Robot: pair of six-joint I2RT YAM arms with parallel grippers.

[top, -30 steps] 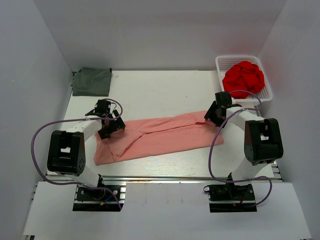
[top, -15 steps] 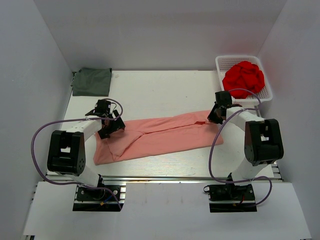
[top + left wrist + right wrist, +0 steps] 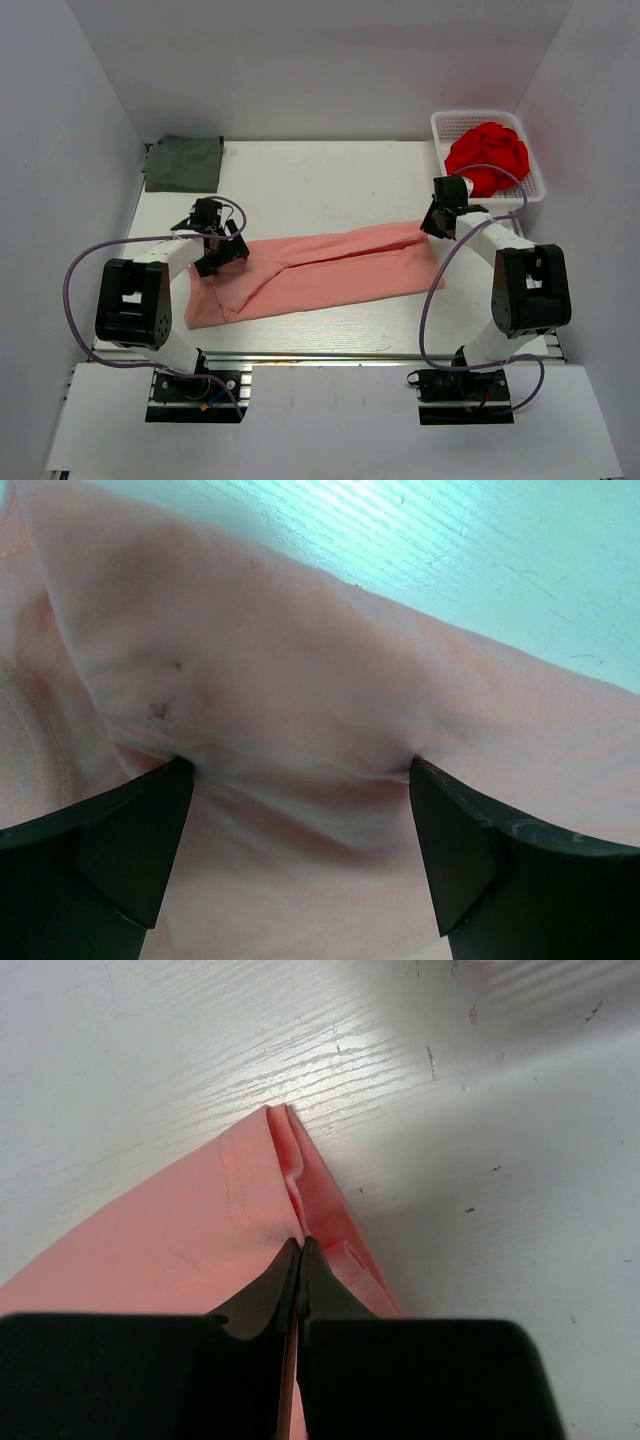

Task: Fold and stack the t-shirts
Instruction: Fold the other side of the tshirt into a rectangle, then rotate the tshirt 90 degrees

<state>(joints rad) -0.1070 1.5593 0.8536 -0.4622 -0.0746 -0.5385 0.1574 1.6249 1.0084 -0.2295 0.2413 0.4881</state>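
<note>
**Salmon-pink t-shirt** [image 3: 320, 272]: lies flat across the middle of the table [image 3: 330, 190], drawn out as a long band from near left to far right. The hem looks doubled in the right wrist view, so one lengthwise fold is judged made.

**Dark grey-green t-shirt** [image 3: 184, 163]: a flat folded square at the far-left corner, well apart from both arms. Judged the base of the stack.

**Left gripper** [image 3: 220, 255]: set on the left end of the pink shirt. The jaws are spread wide and both fingertips [image 3: 150, 820] rest on the cloth. A shallow ridge of fabric lies between them, with nothing pinched.

**Right gripper** [image 3: 432, 222]: at the far-right corner of the pink shirt. The jaws are closed tight on the doubled hem, and the corner shows just beyond the tips.

**White basket** [image 3: 470, 114]: at the far-right corner, holding a crumpled red cloth [image 3: 488, 155]. Neither arm touches it.

**Step in hand:** judged to be folding the pink shirt, at the point of taking hold of both ends. One end is held and the other is not.

**Next move calls for:** the right jaws to open and let go of the corner. Both ends need to be held before they rise and travel together, so the band doubles over without twisting or sliding on the table
</note>
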